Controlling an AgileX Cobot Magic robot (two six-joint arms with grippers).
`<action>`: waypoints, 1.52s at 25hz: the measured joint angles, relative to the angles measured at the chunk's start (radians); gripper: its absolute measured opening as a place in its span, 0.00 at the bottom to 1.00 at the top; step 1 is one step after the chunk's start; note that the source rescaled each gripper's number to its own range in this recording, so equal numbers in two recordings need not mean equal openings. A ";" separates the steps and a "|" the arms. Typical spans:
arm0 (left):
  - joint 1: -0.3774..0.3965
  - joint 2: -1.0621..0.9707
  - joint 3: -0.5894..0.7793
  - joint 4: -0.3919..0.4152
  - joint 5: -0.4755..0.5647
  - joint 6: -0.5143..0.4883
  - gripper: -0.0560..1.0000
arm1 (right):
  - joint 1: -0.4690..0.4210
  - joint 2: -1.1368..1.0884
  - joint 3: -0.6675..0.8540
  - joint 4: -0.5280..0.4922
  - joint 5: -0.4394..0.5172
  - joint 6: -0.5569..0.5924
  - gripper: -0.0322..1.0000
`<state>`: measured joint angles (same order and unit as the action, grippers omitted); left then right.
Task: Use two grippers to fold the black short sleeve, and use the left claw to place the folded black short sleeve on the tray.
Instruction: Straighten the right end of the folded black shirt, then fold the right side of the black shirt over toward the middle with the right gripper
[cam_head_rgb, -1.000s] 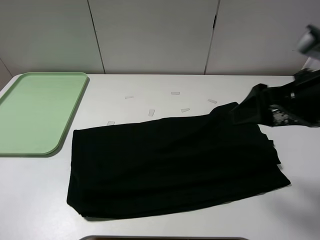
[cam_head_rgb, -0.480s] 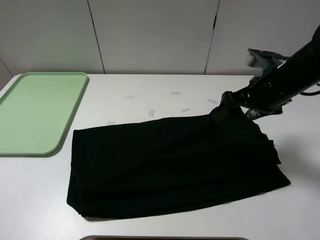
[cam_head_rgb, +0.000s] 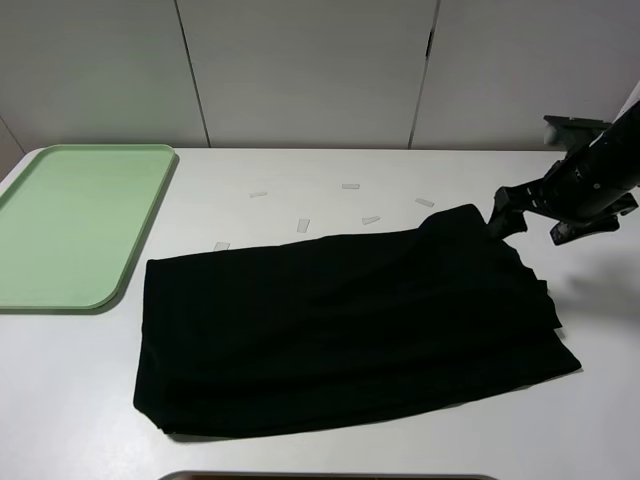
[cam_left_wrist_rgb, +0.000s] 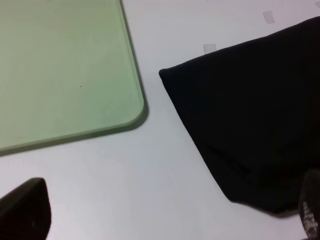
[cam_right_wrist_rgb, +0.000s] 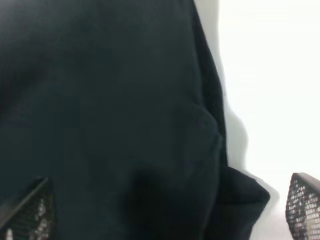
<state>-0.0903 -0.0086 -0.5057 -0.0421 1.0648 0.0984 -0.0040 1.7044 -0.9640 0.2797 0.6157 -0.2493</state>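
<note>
Garment, the black short sleeve (cam_head_rgb: 340, 330), lies flat beside the tray (cam_head_rgb: 70, 220), not touching it. Right gripper (cam_head_rgb: 497, 212) sits spread, empty, at the corner farthest from the tray. Left gripper (cam_left_wrist_rgb: 165, 220) likewise spread, empty.

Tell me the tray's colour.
The tray is plain pale mint green, clearest in the left wrist view.

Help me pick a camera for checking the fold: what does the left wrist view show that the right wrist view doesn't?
Left wrist only: a rounded corner of the tray, white tape strips, and a corner of the black short sleeve lying apart from the tray. Right wrist only: the shirt's layered edge close up. Both: black cloth on the white table, seen between open fingertips of the left hand or right hand.
</note>
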 joint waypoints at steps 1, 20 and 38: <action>0.000 0.000 0.000 0.000 0.000 0.000 1.00 | -0.009 0.017 0.000 -0.001 -0.001 -0.005 1.00; 0.000 0.000 0.001 0.000 0.000 0.000 1.00 | -0.058 0.237 -0.001 0.188 0.033 -0.266 1.00; 0.000 0.000 0.001 0.000 0.000 0.000 1.00 | -0.058 0.249 -0.002 0.443 0.182 -0.547 0.85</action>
<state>-0.0903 -0.0086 -0.5046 -0.0421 1.0648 0.0984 -0.0624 1.9531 -0.9661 0.7224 0.7979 -0.7962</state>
